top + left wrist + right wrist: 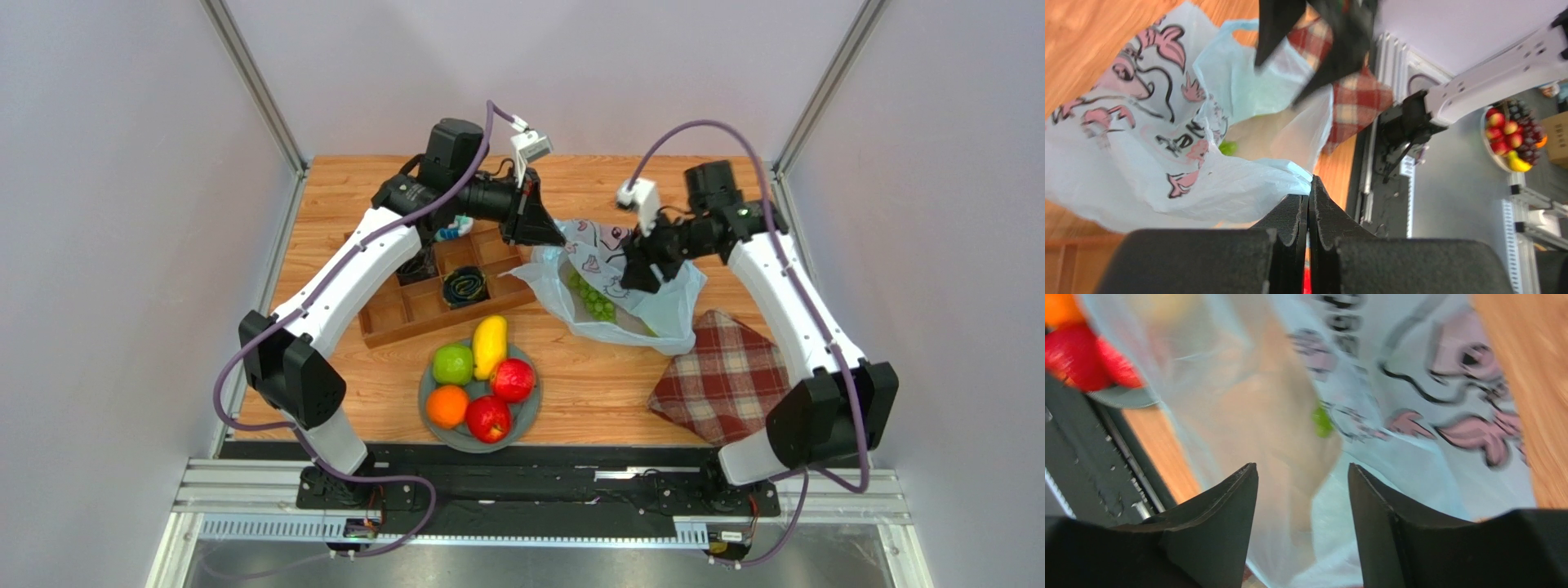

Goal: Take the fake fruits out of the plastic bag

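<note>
On the far left of the table (589,392) stands a wooden organiser tray (405,312). A coiled cable (466,288) lies in one of its compartments.

Just nearer than the tray sits the grey plate (530,414). It carries five fruits:
- a green apple (453,364) at the back left;
- a yellow mango (489,346) beside it, at the back;
- an orange (447,406) at the front left;
- red apples (513,380), one at the right and one at the front.

All five fruits are outside the bag.

The left gripper (540,233) reaches over the tray to the left edge of the plastic bag (669,306). In the left wrist view its fingers (1290,220) are pressed flat together, with no gap between them. The bag's rim (1247,184) meets their tips, so the claw is clenched on the film.

The bag lies crumpled on the table, right of the tray and behind the plate. Its mouth is held up towards the far side. Pink and dark print shows on its upper panel. A green grape bunch (593,299) lies inside the bag and is visible through the opening. Both wrist views show it only as a small green patch (1227,147) (1322,421).

The right gripper (640,272) hangs over the bag's right half. In its own camera view the claw (1301,468) is released. The two fingers (1223,520) stand well apart, with bag film visible beyond the gap.

Furthest right, a red plaid cloth (724,374) lies flat, its corner touching the bag.
</note>
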Robot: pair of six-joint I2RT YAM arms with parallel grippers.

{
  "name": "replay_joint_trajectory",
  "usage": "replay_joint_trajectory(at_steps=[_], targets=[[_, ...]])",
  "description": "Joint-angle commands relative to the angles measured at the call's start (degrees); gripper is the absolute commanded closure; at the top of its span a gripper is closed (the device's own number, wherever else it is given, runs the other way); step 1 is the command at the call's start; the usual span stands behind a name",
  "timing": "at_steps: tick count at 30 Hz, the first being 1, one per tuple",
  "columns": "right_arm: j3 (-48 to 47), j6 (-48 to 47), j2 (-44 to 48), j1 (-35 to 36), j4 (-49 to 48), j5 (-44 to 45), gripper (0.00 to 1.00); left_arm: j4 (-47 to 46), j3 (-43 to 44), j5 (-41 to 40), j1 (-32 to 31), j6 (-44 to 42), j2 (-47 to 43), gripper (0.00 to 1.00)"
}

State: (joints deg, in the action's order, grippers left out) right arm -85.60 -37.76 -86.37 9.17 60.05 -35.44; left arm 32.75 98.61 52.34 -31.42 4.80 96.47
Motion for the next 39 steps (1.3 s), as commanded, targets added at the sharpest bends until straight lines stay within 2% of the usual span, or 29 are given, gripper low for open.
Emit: replay_joint_trajectory(at_steps=[1, 3, 4, 6, 7, 11, 15, 20, 22, 23, 24, 25, 28, 30, 34, 37, 39], targets=[[8.8, -1.0, 4.2, 9.6, -5.8, 4.4, 0.50, -5.6, 4.3, 4.9, 0.2, 5.8, -0.9, 1.00], [13.3, 0.0, 5.5, 11.7, -10.6, 9.8, 0.58, -6.5, 5.7, 6.1, 0.2, 7.9, -0.3, 1.00], [14.3, 0.1, 5.4, 12.0, -14.0, 11.3, 0.73, -6.5, 6.0, 6.3, 0.2, 8.1, -0.1, 1.00], [15.9, 0.4, 4.5, 13.0, -17.1, 16.0, 0.83, -6.6, 6.6, 6.5, 0.2, 8.7, 0.0, 1.00], [16.7, 1.5, 3.7, 13.2, -19.9, 18.1, 0.91, -7.1, 6.6, 6.9, 0.2, 8.8, 0.0, 1.00], [13.5, 3.9, -0.4, 13.5, -22.1, 23.1, 0.92, -7.3, 6.4, 7.4, 0.2, 8.8, -0.6, 1.00], [11.8, 3.7, -1.3, 13.4, -23.7, 22.8, 0.92, -7.0, 5.5, 7.5, 0.2, 8.7, -1.3, 1.00], [13.9, 0.9, -5.1, 14.8, -24.6, 9.9, 0.83, -10.1, 6.6, 7.4, 0.3, 11.3, -0.1, 1.00], [14.9, 0.3, -6.7, 15.8, -28.4, 12.7, 0.84, -10.6, 8.7, 7.8, 0.4, 11.9, 1.0, 1.00], [15.6, 0.6, -8.1, 16.1, -30.8, 18.7, 0.84, -10.8, 9.4, 8.5, 0.5, 12.5, 2.0, 1.00], [17.0, 3.4, -8.7, 16.0, -38.3, 23.9, 0.95, -11.7, 10.6, 9.1, 0.5, 13.0, 2.5, 1.00], [17.1, 4.0, -9.5, 14.7, -41.6, 33.0, 1.00, -12.0, 11.3, 9.7, 0.5, 13.5, 2.8, 1.00], [11.3, 5.1, -13.3, 9.1, -46.7, 43.9, 1.00, -10.5, 14.7, 10.2, 1.0, 10.9, 3.6, 1.00], [5.7, 5.5, -14.3, 5.8, -46.7, 45.6, 1.00, -7.6, 16.8, 9.1, 2.0, 8.4, 3.5, 1.00], [2.7, 4.4, -9.5, -0.2, -45.7, 46.6, 1.00, 0.1, 17.9, 8.0, 3.3, -2.1, 1.6, 1.00], [7.5, 5.9, -2.7, -0.4, -42.7, 45.5, 1.00, 4.8, 12.1, 7.5, 3.3, -7.3, -2.5, 1.00], [12.8, 10.1, 1.4, -0.1, -38.4, 42.8, 1.00, 5.2, 3.5, 7.3, 3.0, -9.1, -5.0, 1.00]])
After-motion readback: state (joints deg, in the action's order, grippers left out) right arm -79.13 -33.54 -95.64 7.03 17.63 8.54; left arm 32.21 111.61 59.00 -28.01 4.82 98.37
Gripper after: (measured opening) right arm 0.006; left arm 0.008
